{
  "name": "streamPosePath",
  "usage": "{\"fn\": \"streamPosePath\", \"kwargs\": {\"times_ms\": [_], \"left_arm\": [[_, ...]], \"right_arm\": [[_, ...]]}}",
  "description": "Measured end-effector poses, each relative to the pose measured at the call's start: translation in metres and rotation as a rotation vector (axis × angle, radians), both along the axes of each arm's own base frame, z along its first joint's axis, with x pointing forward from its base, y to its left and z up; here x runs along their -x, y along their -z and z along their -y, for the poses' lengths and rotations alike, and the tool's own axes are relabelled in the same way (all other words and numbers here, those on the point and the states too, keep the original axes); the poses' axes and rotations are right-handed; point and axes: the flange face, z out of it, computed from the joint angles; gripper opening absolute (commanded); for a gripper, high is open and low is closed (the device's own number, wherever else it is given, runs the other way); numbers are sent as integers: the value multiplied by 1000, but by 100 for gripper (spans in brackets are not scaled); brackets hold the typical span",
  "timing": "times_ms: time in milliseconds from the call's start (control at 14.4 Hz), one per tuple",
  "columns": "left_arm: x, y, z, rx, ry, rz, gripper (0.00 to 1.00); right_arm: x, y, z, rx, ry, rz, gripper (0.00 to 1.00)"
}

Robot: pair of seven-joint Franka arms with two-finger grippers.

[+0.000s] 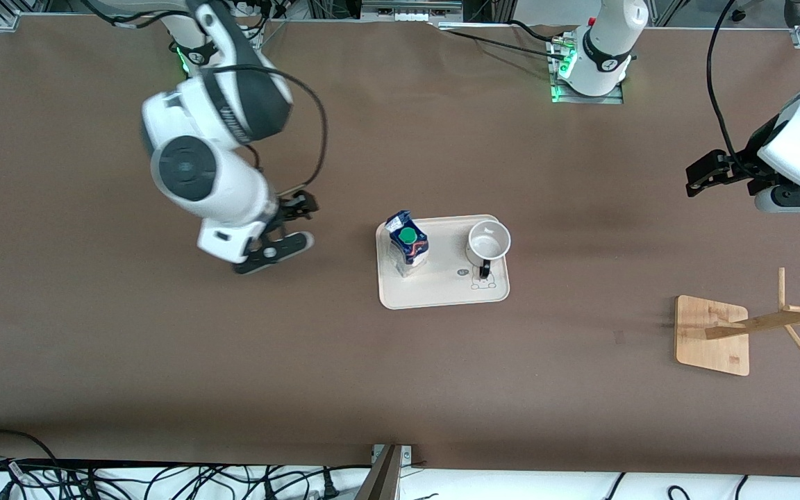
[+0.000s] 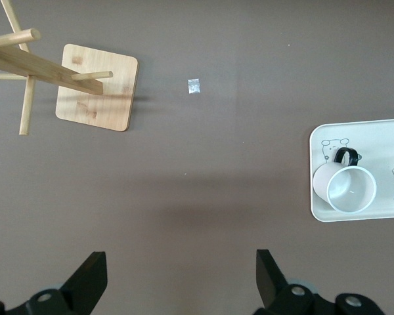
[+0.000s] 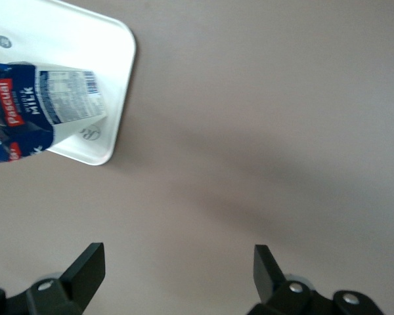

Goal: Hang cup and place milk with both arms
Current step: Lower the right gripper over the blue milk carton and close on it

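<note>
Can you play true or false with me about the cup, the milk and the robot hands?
1. The cup hangs on the wooden rack. False: it stands on the tray, apart from the rack.
2. The milk stands upright on the same tray as the cup. True.
3. The right gripper holds the milk. False: it is open and empty, over bare table toward the right arm's end.
4. The left gripper is open and holds nothing. True.
5. The milk has a red cap. False: the cap is green.
</note>
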Motion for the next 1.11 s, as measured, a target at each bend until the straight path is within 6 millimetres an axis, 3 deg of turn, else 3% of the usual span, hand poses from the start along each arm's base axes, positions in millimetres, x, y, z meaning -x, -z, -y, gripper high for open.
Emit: {"fn": "streamPosePath", "kwargs": {"times_ms": [278,905,1114], "left_arm": [[0,0,0,0,0,0,100],[0,0,0,0,0,0,100],[0,0,1,0,1,0,100]], "right_arm": [[10,23,-34,4,13,10,100],[54,27,-105,8,11,29,100],[60,34,-123,-10,42,59,100]]}}
